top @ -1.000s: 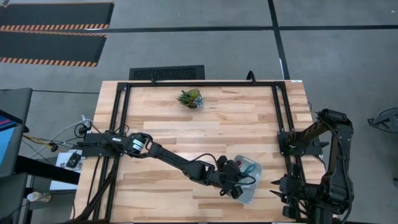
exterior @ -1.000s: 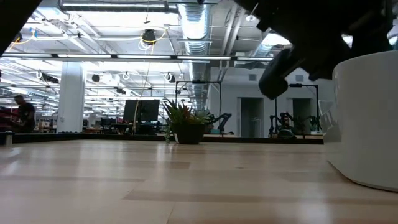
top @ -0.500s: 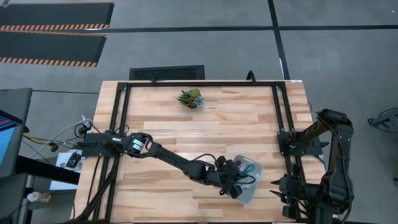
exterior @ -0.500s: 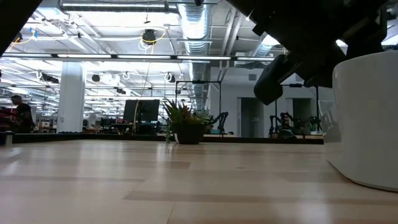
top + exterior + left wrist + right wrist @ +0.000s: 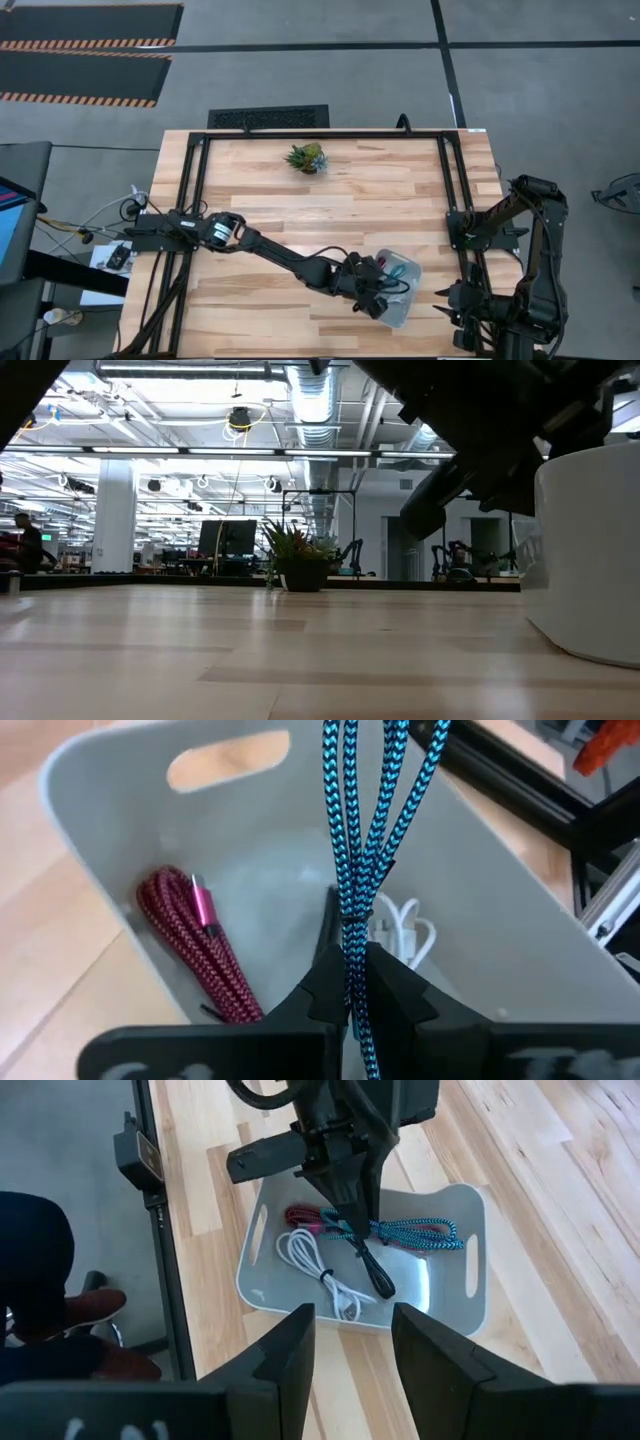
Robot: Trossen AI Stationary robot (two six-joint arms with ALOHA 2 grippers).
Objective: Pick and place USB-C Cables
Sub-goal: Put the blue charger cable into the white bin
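Observation:
The pale tray (image 5: 402, 288) sits on the table near its front right. In the tray lie the maroon-red cable (image 5: 190, 945), the white cable (image 5: 402, 928) and the black cable (image 5: 370, 1266). My left gripper (image 5: 352, 988) is over the tray, shut on the teal-blue cable (image 5: 375, 810). It also shows in the high view (image 5: 376, 290) and the right wrist view (image 5: 340, 1215). My right gripper (image 5: 350, 1348) is open and empty near the table's right front corner, clear of the tray. My left gripper pinches several strands of the teal-blue cable bundle (image 5: 350, 935) between its two fingertips, near one end of the bundle. It comes from above, slanting down into the tray. The rest of the bundle (image 5: 415, 1232) stretches across the tray's inside; whether it rests on the floor I cannot tell.
A small green spiky plant (image 5: 306, 157) stands near the table's far edge. Black frame rails (image 5: 448, 190) run along the table's sides. A person's dark trouser leg and shoe (image 5: 40, 1295) show beyond the table's edge in the right wrist view.
My left gripper has sunk a little lower over the tray, still shut on the teal-blue cable.

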